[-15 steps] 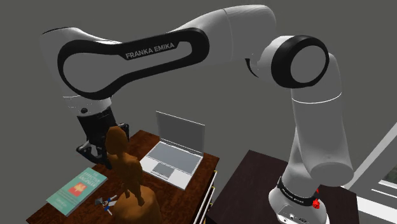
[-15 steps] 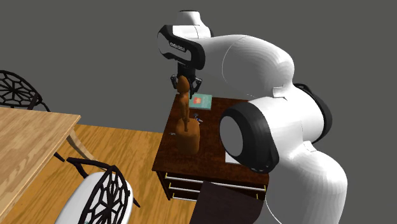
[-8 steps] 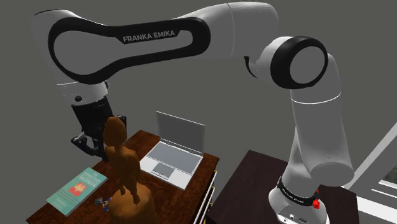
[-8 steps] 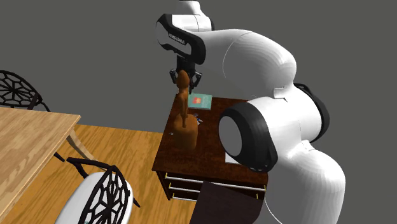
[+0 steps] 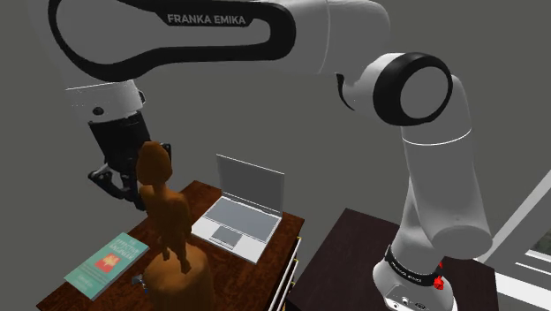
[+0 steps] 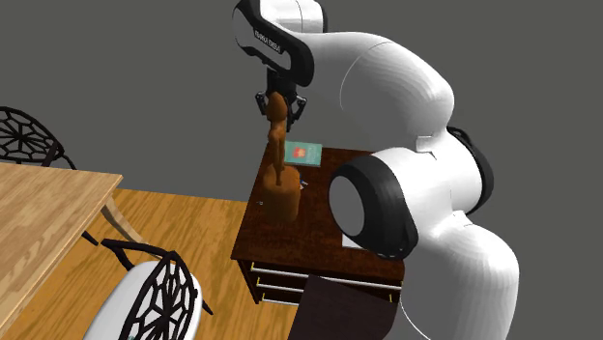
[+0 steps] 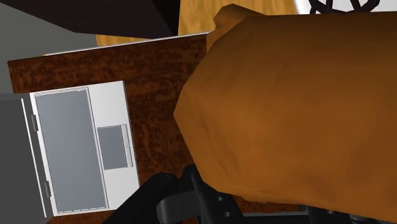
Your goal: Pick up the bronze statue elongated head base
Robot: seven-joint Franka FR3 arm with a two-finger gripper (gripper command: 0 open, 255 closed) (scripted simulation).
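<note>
The brown bronze-coloured statue [image 5: 168,216], a slim figure with a long head on a rounded base [image 5: 181,278], hangs upright a little above the dark wooden desk [image 5: 274,231]. My black gripper [image 5: 132,177] is shut on its upper body from above. In the second exterior view the statue [image 6: 281,169] hangs under the gripper [image 6: 278,101], with its base over the desk's [image 6: 319,241] left side. In the wrist view the statue [image 7: 292,108] bulks close to the camera, and one black finger [image 7: 162,196] shows beside it.
An open grey laptop [image 5: 237,216] and a teal book [image 5: 108,261] lie on the desk on either side of the statue, with a small blue-and-red object [image 5: 141,281] by its base. A light wooden table [image 6: 48,222] and black lattice chairs [image 6: 150,295] stand on the floor nearby.
The arm has risen with the statue held by its upper body. The base has come up off the desk, and the statue has shifted slightly towards the shoulder view's left.
</note>
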